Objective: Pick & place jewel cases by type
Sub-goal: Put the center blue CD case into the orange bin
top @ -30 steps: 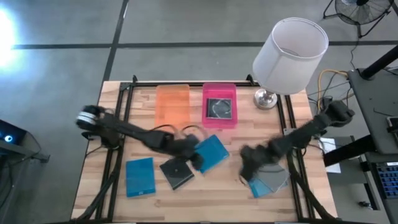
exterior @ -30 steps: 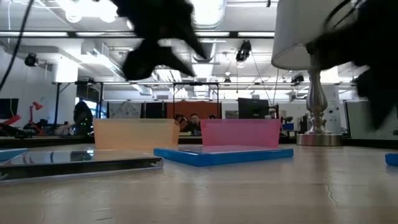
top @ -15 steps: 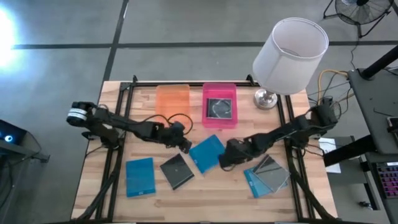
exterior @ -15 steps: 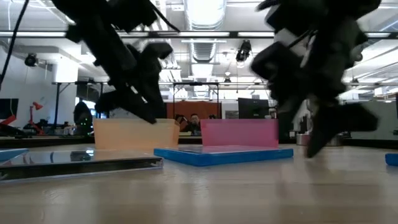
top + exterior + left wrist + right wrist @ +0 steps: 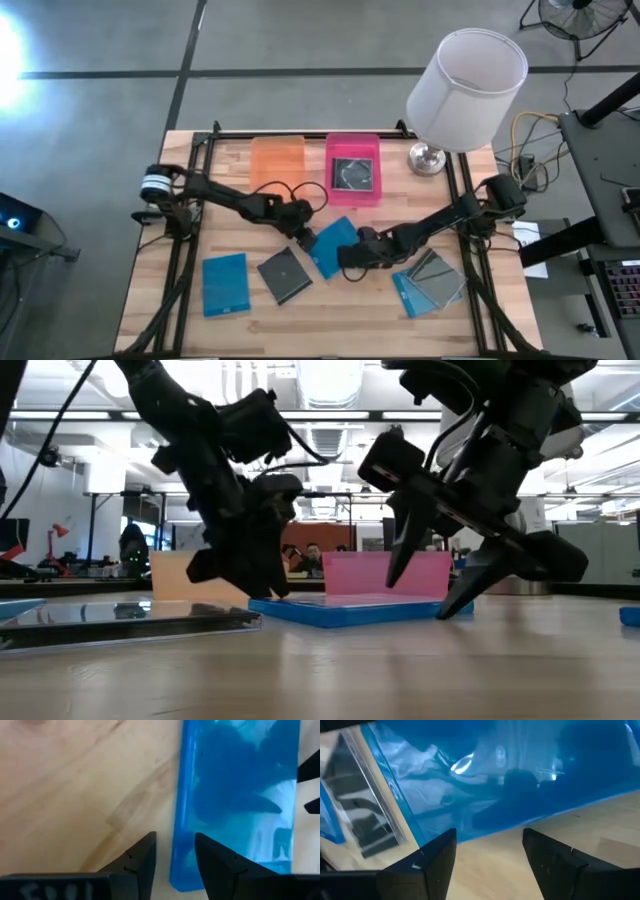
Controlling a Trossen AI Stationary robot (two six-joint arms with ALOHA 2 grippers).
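Note:
A bright blue jewel case lies flat in the middle of the table; it also shows in the low view. My left gripper is open, pointing down at the case's left edge. My right gripper is open and low at the case's near edge. Other cases lie flat: a grey one, a blue one, and a blue and grey pile on the right. One grey case sits in the pink tray. My left gripper has its fingers on either side of the blue case's left edge, coming from above; I cannot tell whether they touch it. My right gripper hangs at the case's near edge; no touch shows.
An orange tray and the pink tray stand side by side at the far edge. A lamp with a white shade stands at the far right corner. Black rails run along the table's left and right sides.
My right gripper has left the pile on the right and moved toward the table's left, coming down at the middle blue case. My left gripper has dropped from above down to that case's left edge. The case itself has stayed flat.

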